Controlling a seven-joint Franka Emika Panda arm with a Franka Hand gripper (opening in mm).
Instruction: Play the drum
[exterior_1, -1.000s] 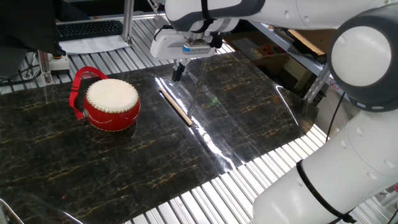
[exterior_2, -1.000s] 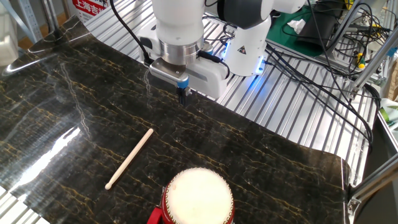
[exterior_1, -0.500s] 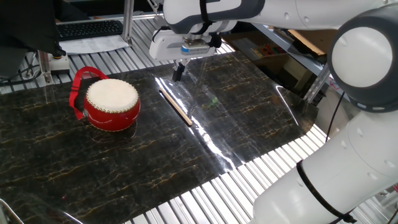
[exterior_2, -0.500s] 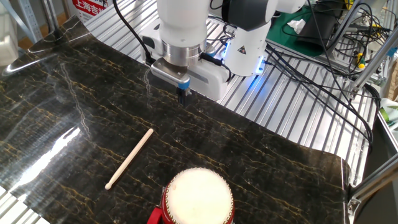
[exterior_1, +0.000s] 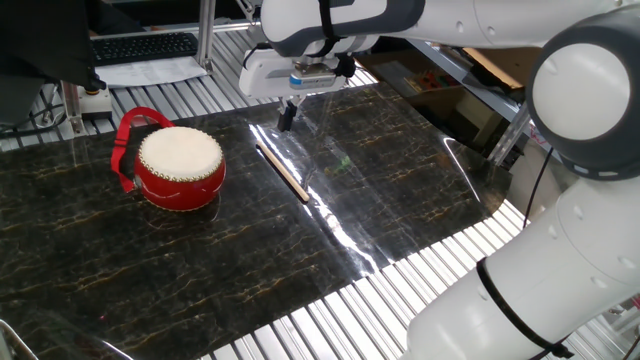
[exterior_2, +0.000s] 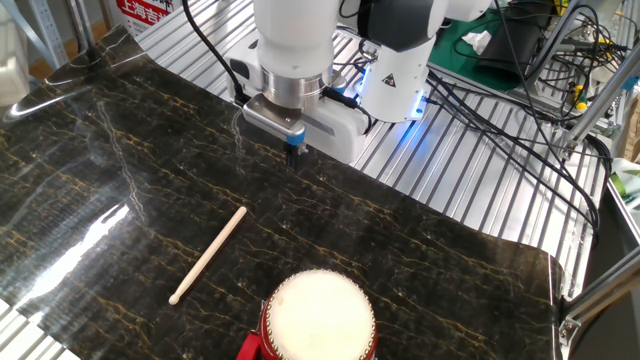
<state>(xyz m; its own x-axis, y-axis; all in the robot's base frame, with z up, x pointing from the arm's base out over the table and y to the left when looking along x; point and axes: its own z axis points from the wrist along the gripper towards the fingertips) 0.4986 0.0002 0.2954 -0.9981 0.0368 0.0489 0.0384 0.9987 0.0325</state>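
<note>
A: Drum (exterior_2: 318, 318) nearest the camera in the view facing the robot base, at the bottom edge, cream skin up, red body partly cut off. Sits on the dark marbled mat (exterior_2: 120, 190).

B: And in the side view?

A: Same drum (exterior_1: 180, 165) on the mat's left part, upright, red strap (exterior_1: 128, 140) looping off its far-left side.

B: Next out?

A: Thin wooden stick (exterior_2: 207, 255) lying flat on the mat, near the drum, not touching it. In the side view the stick (exterior_1: 281, 172) lies diagonal between the drum and the gripper.

B: Gripper?

A: Gripper (exterior_2: 296, 152) hangs above the mat's far edge, holding nothing. Side view gripper (exterior_1: 286, 116) points down just beyond the stick's far end.

B: Fingers?

A: Look pressed together, one dark tip, no gap visible in either view.

B: Drum versus fingers?

A: Well apart. Drum is off to the side, stick lies in between. No contact with either.

B: Farthest?

A: Robot base (exterior_2: 395, 60), cables, slatted metal table (exterior_2: 470, 170).
</note>
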